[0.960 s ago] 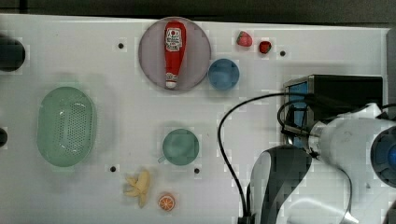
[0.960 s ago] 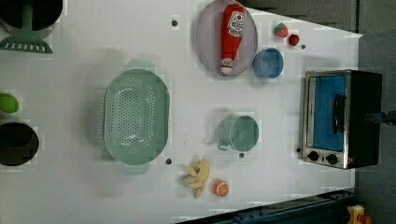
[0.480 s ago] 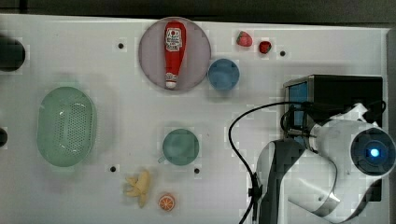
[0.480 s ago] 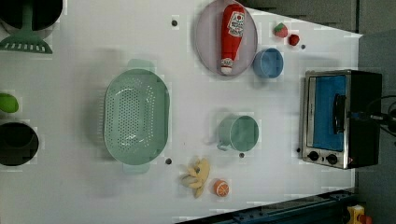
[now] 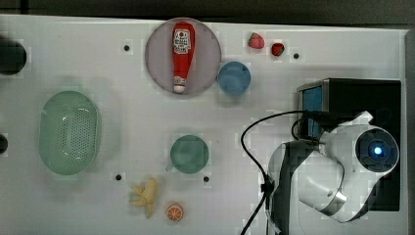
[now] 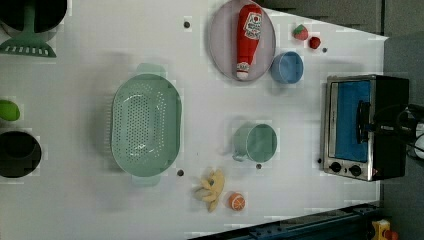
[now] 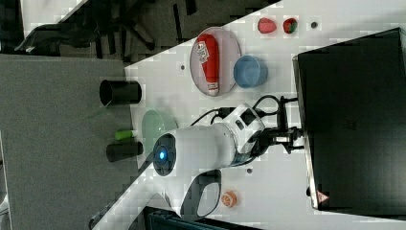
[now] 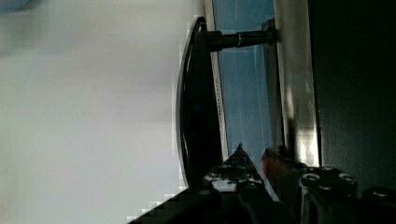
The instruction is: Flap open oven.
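Item: toaster oven [image 5: 364, 95], black casing, silver front frame, blue-tinted glass door, dark bar handle [image 6: 361, 120], two black knobs. Location: 3 o'clock edge of the white counter [image 5: 137, 122] in the top view. Door facing 9 o'clock in the left view, lying flush in its frame, shut.

End effector [image 8: 254, 156]: level with the handle at the door front, seen in the right view [image 7: 287, 136] at the oven's front edge. Fingers only narrowly parted, blue glass visible in the gap, nothing seen clamped between them. One fingertip [image 8: 238, 156] just beside the handle bar, on the glass side; contact with the bar cannot be told. White arm [image 5: 337, 171] overhanging the oven's 6 o'clock half in the top view, black cable looped toward 9 o'clock.

Other contents, placed by the top view:
- Ketchup bottle [image 5: 181, 56] lying on a grey plate [image 5: 208, 68], 12 o'clock.
- Blue bowl [image 5: 234, 77], just beside the plate at its 4 o'clock.
- Two strawberries [image 5: 255, 40], 1 o'clock, near the far edge.
- Green mug [image 5: 189, 154], centre.
- Green colander [image 5: 69, 132], 9 o'clock.
- Banana [image 5: 146, 196] and orange half [image 5: 174, 212], close together, 6 o'clock.
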Robot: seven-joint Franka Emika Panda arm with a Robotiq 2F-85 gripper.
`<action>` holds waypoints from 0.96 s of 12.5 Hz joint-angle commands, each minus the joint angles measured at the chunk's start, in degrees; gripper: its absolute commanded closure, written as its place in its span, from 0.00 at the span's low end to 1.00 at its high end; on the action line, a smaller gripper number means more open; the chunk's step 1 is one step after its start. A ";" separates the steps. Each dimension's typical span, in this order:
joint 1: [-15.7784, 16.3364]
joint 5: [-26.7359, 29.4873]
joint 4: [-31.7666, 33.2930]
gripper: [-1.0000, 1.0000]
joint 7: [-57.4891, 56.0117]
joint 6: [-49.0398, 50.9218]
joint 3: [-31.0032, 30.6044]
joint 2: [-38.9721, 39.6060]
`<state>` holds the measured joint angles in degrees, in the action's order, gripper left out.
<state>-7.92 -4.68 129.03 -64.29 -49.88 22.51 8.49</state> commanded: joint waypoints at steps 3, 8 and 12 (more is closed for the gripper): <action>1.04 -0.43 -0.30 0.83 -2.18 -0.82 -1.38 -0.02; 3.44 -13.01 0.82 0.83 10.36 -0.44 -4.08 0.18; 5.17 -22.16 1.87 0.83 20.87 1.10 -7.48 1.01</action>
<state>-5.69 -25.67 129.92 -50.05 -48.76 16.45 8.58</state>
